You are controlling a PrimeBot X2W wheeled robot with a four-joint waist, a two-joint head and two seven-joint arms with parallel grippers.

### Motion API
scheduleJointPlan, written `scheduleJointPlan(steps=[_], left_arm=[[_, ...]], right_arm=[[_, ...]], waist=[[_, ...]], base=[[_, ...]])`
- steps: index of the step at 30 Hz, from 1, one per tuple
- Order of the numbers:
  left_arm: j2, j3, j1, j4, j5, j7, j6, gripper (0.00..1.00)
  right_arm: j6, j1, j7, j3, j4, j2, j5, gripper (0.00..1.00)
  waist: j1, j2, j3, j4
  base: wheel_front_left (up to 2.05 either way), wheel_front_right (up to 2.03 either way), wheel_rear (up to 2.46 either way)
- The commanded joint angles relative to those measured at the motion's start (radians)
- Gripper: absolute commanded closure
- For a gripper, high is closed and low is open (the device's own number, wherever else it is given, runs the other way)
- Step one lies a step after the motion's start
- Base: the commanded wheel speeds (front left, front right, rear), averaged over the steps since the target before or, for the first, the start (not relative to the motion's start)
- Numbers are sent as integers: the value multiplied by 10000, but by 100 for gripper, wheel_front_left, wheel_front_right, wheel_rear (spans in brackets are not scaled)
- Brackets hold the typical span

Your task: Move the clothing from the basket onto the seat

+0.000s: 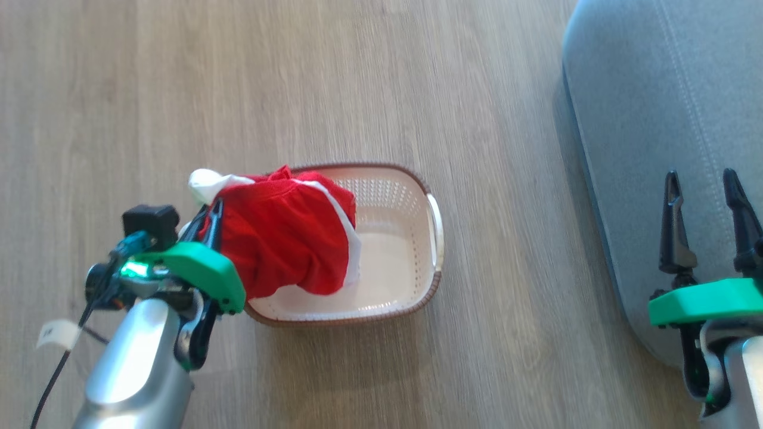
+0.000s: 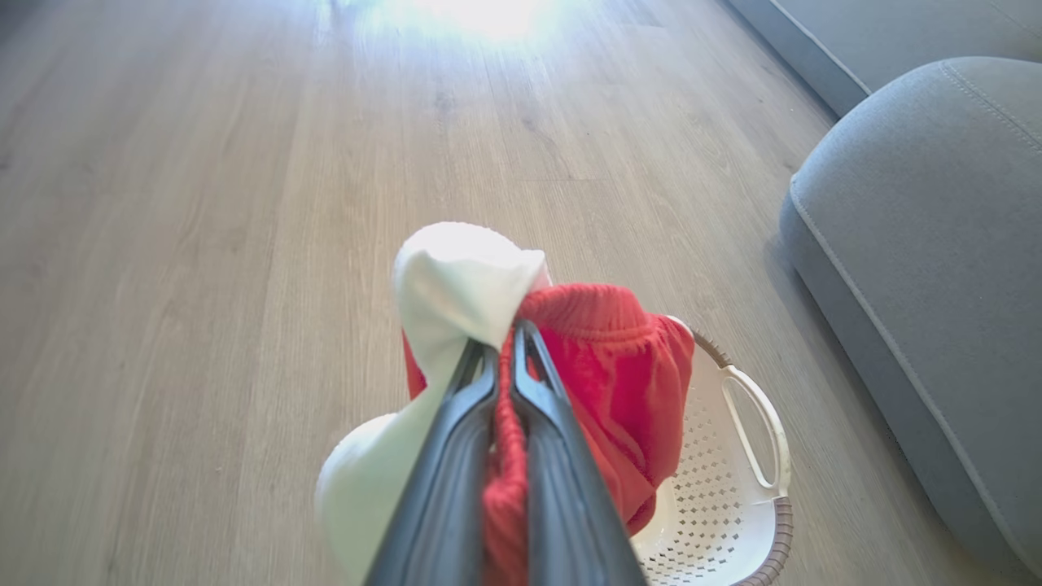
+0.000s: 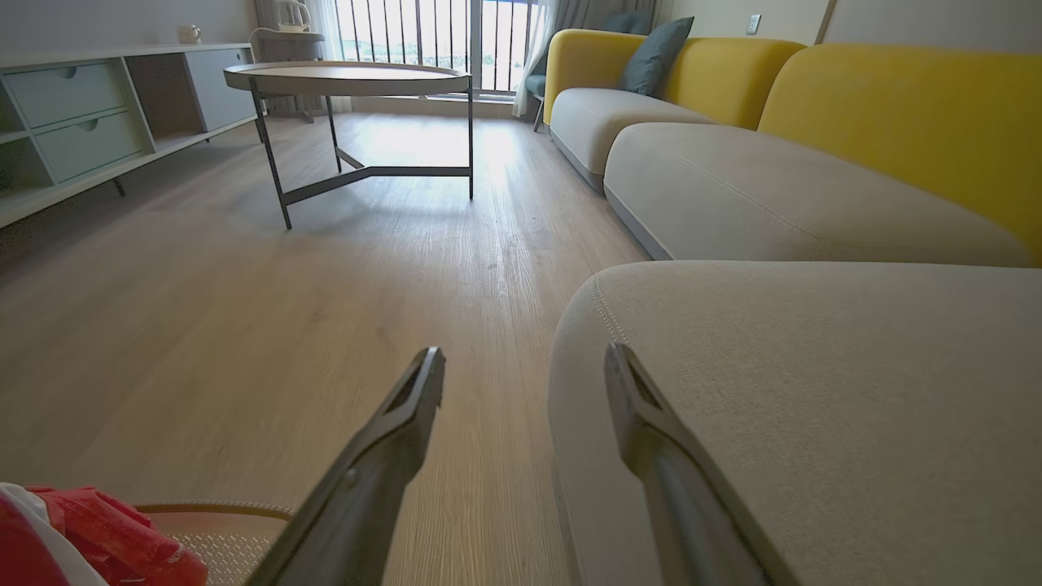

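- Two grippers: how do their jaws stand?
- Left gripper (image 2: 501, 342) is clamped on the clothing (image 1: 280, 238), which hangs over the basket (image 1: 437, 238) on the floor (image 1: 119, 89). Right gripper (image 1: 703, 179) stands wide apart, empty, at the seat (image 1: 644, 107) edge.

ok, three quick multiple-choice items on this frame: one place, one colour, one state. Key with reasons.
1. In the head view, the seat lies where from the basket?
A) right B) left C) beneath it
2. The clothing is mostly:
A) blue B) red C) grey
3. The left gripper is:
A) open, empty B) shut on the clothing C) resting on the seat
Key:
1 A: the grey seat fills the right edge, the basket sits mid-frame.
2 B: red with white trim.
3 B: it pinches the clothing in the left wrist view.
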Motion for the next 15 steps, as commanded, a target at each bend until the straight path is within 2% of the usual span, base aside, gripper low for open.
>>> scheduleJointPlan(steps=[1,15], left_arm=[[376,433,-104,-465,-70,-12,84,100],[824,858,1655,-3272,-430,514,839,100]], right_arm=[[69,71,-49,120,-260,-273,42,0],[69,638,-49,303,-48,-573,132,0]], waist=[[1,-1,-317,161],[1,-1,-1595,335]], base=[[0,0,0],[0,0,0]])
